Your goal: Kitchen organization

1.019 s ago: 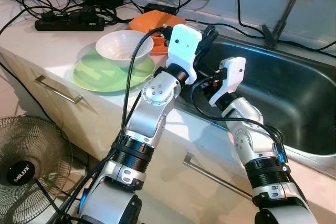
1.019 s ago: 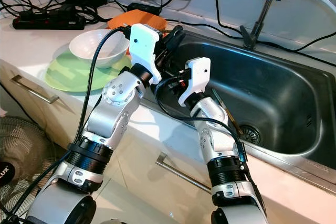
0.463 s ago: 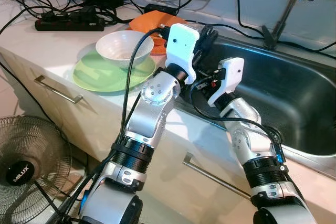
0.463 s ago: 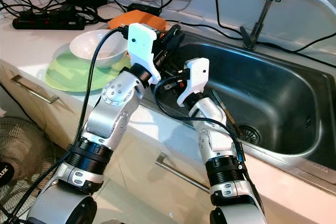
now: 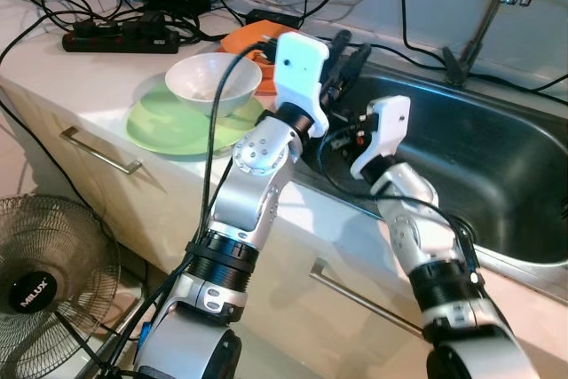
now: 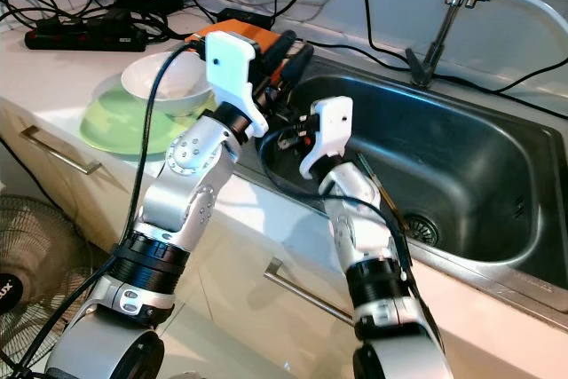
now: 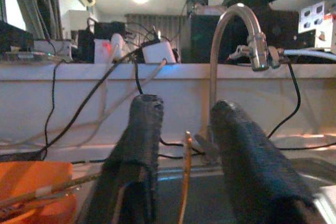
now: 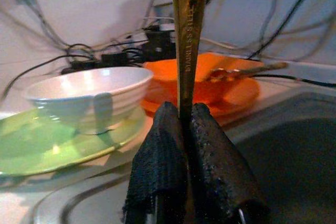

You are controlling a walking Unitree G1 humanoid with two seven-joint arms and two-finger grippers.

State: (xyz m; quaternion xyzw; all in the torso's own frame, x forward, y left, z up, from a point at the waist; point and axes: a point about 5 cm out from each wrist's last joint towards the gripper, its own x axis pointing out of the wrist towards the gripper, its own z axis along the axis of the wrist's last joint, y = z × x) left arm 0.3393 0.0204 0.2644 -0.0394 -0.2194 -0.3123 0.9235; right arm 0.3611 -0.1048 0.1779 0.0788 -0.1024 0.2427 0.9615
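Right pincer (image 8: 185,129) level, pinching chopsticks (image 8: 188,35).

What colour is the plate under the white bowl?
Light green; the plate under the bowl shows best in the left eye view.

the desk (image 5: 80,77) is a pale surface with drawer fronts below and a steel sink (image 5: 497,166) set into it. lying directly on it: a green plate (image 5: 169,126) near the front edge, an orange plate (image 5: 253,42) just behind it beside the sink, a black power strip (image 5: 120,39) further back, and loose black cables (image 5: 53,6) along the wall.
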